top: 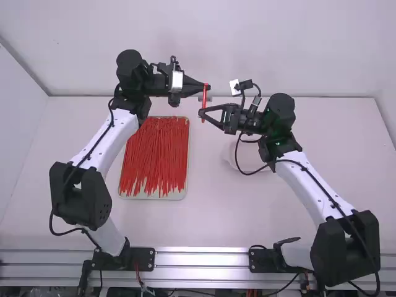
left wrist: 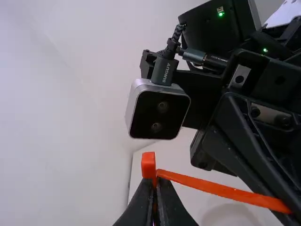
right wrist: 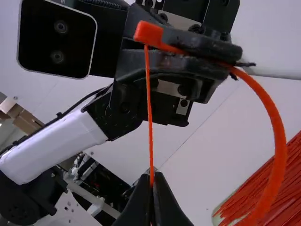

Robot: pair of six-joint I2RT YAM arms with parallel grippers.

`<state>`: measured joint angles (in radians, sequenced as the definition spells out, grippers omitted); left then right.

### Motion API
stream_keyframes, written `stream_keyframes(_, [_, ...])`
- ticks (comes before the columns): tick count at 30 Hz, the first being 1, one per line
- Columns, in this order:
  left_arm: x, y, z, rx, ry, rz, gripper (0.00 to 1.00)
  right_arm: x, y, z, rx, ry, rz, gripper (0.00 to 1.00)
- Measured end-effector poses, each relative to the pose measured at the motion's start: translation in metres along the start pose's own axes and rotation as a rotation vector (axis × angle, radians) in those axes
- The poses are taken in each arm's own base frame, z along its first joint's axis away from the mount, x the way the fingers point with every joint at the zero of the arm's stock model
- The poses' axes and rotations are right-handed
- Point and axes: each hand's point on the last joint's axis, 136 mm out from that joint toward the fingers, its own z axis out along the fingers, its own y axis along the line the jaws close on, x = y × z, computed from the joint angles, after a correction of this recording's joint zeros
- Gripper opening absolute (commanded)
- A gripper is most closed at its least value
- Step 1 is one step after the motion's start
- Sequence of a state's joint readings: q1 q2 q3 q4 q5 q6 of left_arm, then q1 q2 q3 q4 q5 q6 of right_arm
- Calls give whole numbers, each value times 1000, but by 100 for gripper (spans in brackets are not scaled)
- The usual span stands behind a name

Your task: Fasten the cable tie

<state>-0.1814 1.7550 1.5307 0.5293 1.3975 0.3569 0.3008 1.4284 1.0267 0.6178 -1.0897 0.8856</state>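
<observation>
Because the cable tie (top: 205,96) hangs in the air near the desk's (top: 346,124) far edge, the left end effector (left wrist: 153,183) clenched under its head (left wrist: 148,162) and the right end effector (right wrist: 151,178) pinching its tail (right wrist: 149,117), slight misalignment could buckle the tail past the head or spring it loose.

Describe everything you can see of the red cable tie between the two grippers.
The cable tie is a thin strip, red plastic by its look, with a small square head. It is held in the air. The left gripper pinches it just under the head; the right gripper pinches a straight strand, and the rest curves away.
</observation>
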Motion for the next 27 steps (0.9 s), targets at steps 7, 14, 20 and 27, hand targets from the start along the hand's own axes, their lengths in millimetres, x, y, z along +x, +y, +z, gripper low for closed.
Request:
stream_keyframes(7, [0, 1, 3, -7, 1, 0, 2, 0, 0, 0, 0, 0, 1, 0])
stream_keyframes(14, [3, 9, -6, -47, 19, 7, 2, 0, 0, 0, 0, 0, -1, 0])
stream_keyframes(20, [3, 11, -8, -53, 21, 14, 2, 0, 0, 0, 1, -2, -3, 0])
stream_keyframes(27, [1, 7, -8, -33, 13, 21, 2, -4, -2, -2, 9, -15, -8, 0])
